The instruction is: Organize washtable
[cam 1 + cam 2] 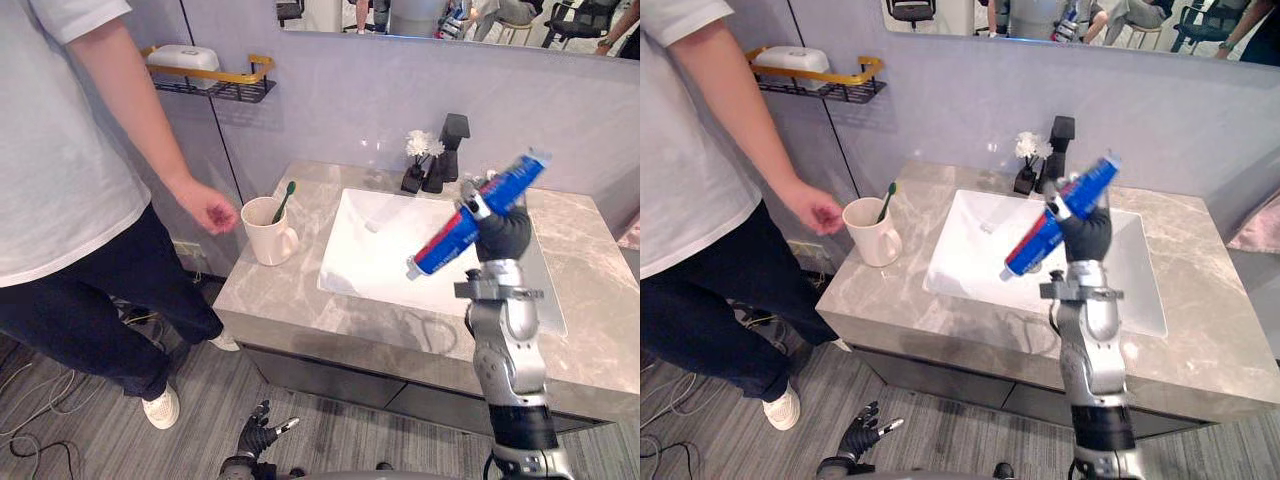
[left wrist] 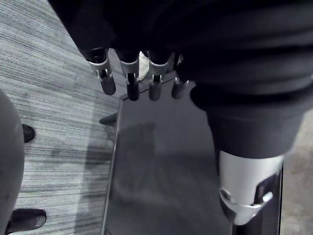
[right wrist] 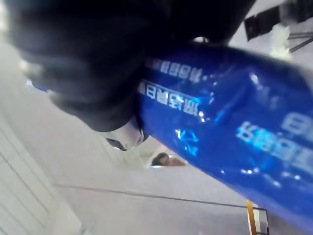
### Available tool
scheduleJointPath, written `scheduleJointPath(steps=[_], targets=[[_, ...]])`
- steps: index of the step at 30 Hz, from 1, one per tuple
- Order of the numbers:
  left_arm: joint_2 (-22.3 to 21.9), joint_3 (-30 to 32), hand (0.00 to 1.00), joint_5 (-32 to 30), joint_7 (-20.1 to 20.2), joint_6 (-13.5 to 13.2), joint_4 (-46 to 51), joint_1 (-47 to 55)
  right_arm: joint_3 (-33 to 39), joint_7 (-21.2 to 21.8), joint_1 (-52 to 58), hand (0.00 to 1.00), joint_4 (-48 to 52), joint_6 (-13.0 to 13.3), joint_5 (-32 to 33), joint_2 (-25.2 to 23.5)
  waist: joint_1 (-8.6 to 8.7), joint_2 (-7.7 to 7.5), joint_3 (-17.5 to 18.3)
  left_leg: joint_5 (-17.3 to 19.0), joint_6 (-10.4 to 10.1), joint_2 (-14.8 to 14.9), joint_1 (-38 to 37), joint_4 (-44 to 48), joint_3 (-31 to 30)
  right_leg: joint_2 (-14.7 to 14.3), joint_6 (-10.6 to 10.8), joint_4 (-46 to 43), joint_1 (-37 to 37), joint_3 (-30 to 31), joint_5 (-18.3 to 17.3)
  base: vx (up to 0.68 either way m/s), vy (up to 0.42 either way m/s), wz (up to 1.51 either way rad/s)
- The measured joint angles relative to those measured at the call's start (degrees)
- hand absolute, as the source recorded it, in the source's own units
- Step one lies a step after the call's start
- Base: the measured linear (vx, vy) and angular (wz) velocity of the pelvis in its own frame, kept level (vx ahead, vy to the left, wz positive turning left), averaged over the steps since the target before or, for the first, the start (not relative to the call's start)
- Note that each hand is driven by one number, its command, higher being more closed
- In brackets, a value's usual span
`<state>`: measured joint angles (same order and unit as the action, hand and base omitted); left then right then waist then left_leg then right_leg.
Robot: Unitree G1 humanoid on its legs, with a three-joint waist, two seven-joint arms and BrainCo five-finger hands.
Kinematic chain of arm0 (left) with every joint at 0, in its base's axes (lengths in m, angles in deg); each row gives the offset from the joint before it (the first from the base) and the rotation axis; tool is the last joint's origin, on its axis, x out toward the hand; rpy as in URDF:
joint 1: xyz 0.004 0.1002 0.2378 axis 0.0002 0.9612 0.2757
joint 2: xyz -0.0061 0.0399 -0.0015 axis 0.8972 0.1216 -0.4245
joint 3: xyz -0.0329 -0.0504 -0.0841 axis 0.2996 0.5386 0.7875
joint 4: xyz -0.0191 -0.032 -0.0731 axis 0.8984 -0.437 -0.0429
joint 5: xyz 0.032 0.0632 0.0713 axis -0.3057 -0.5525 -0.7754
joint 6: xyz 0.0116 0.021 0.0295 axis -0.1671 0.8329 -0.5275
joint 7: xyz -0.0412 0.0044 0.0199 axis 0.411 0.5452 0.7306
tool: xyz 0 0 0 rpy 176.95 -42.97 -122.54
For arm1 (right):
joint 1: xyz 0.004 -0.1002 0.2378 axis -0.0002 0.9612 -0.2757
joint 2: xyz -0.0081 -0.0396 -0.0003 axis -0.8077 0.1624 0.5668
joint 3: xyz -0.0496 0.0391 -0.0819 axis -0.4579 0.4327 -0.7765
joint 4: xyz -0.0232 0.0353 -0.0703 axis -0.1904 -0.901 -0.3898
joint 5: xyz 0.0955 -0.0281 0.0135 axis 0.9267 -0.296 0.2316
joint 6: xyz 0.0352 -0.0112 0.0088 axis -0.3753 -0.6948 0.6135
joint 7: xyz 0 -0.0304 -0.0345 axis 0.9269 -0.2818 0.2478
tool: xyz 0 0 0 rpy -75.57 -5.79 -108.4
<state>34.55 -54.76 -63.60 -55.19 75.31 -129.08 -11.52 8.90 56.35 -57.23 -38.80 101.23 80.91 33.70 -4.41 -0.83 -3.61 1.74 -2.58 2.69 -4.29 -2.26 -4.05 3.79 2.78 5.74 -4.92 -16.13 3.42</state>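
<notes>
My right hand [image 1: 497, 228] is raised above the white sink [image 1: 360, 262], shut on a blue and red toothpaste tube [image 1: 476, 213] that slants with its cap end down toward the basin. The tube's blue body [image 3: 230, 132] passes close by the right wrist camera. A cream mug [image 1: 266, 230] holding a green toothbrush [image 1: 285, 200] stands on the grey marble counter [image 1: 270, 290] left of the sink. My left hand [image 1: 258, 435] hangs low by the floor, its fingers [image 2: 128, 83] relaxed and holding nothing.
A person stands at the left, one hand [image 1: 208, 208] hovering close to the mug. A black faucet [image 1: 450, 145] and a small vase of white flowers [image 1: 417, 158] stand behind the sink. A wall shelf [image 1: 210, 80] carries a white box.
</notes>
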Motion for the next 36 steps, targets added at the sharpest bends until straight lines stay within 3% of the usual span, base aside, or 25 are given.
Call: scheduleJointPath(steps=[5, 10, 21, 36], targets=[[0.0, -0.2, 0.0, 0.0, 0.0, -0.3, 0.2, -0.5, -2.6, -1.0, -8.1, 1.0, -3.4, 0.0, -2.5, 1.1, -2.71, -0.49, -0.3, -0.3, 0.0, 0.0, 0.5, -0.1, -0.9, 0.0, -0.1, 0.0, 0.0, -1.0, -0.1, -0.02, -0.004, 0.13], [0.7, -0.3, 0.0, 0.1, 0.1, -1.4, 0.6, -0.6, -5.1, -2.8, -17.3, 1.0, -9.5, -0.1, -4.9, 1.3, -3.29, -1.42, -0.8, -1.0, -0.1, 0.1, 0.7, -1.0, -2.1, -0.1, -0.2, 0.0, 0.0, -2.2, -0.2, -0.02, -0.005, 0.12], [1.5, -0.6, 0.0, 0.1, 0.1, -2.0, 1.7, -1.9, -9.0, -7.1, -34.0, 1.0, -22.7, -0.6, -9.5, 3.7, -7.03, -3.23, -1.7, -1.2, -0.4, 0.1, 1.8, -0.9, -4.0, -0.2, -0.1, 0.0, 0.1, -4.2, -1.2, 0.01, 0.003, 0.1], [3.1, -2.4, 0.0, 0.2, -1.2, -2.3, 1.6, -4.5, -10.5, -9.7, -42.4, 1.0, -36.5, -3.4, -13.2, 3.8, -8.99, -4.05, -4.5, -1.1, -0.4, -0.5, 3.6, 0.5, -6.9, 0.2, 0.0, -0.1, 0.3, -6.8, -1.8, 0.01, 0.009, 0.1]])
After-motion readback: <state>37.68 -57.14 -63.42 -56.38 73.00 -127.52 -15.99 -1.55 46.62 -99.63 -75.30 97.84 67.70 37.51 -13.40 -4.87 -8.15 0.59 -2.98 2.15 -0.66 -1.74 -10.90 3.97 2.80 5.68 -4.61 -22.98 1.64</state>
